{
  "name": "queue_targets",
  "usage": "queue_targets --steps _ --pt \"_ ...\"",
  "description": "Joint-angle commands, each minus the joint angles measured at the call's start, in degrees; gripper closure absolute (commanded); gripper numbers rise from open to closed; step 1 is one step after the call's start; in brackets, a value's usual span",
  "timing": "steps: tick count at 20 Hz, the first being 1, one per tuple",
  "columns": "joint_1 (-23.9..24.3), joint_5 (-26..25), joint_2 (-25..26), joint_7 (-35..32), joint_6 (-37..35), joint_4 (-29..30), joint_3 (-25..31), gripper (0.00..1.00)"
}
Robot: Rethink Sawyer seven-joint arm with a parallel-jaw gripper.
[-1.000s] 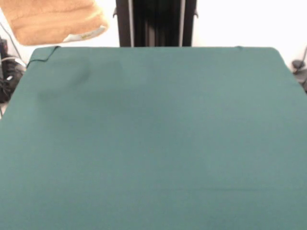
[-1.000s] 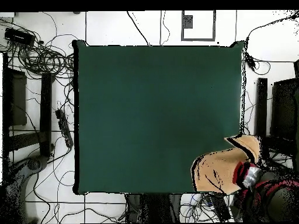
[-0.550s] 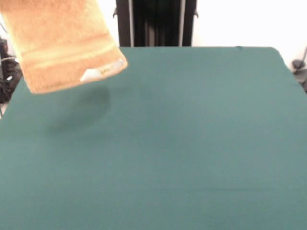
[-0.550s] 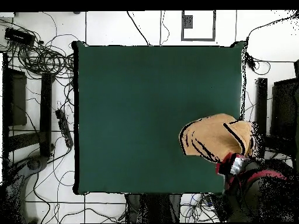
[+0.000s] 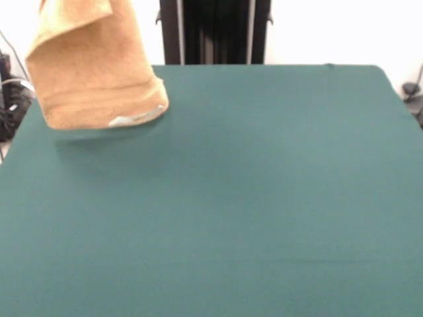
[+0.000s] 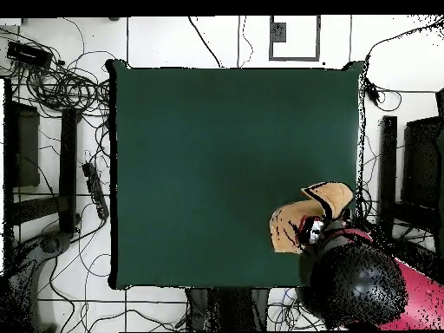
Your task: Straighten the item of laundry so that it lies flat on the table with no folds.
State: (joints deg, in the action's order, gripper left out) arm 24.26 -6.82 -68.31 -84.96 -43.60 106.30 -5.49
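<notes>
The item of laundry [image 5: 92,72], an orange-tan towel, hangs folded over itself at the far left of the front view. Its lower edge with a small white tag [image 5: 125,120] sits at or just above the table [image 5: 264,198]. Seen from overhead, the item of laundry [image 6: 290,227] is a bunched mass near the table's [image 6: 217,156] lower right corner. My gripper [image 6: 314,231] is directly above the cloth and holds its top. The front view cuts the gripper off above the picture.
The red and black arm [image 6: 355,282] reaches over the table's lower right corner in the overhead view. Cables [image 6: 61,82] lie on the floor around the table. A black column [image 5: 215,32] stands behind the far edge.
The towel has dropped lower and bunched up, its bottom edge now at the table surface. The arm has swung further over the table corner.
</notes>
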Motion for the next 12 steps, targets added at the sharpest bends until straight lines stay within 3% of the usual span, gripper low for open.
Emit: queue_targets --steps 1,12 --pt "-4.66 -1.15 6.66 -11.31 -0.04 6.98 1.68 1.0" --pt "-13.96 1.17 15.09 -23.38 8.11 3.58 -2.37 1.0"
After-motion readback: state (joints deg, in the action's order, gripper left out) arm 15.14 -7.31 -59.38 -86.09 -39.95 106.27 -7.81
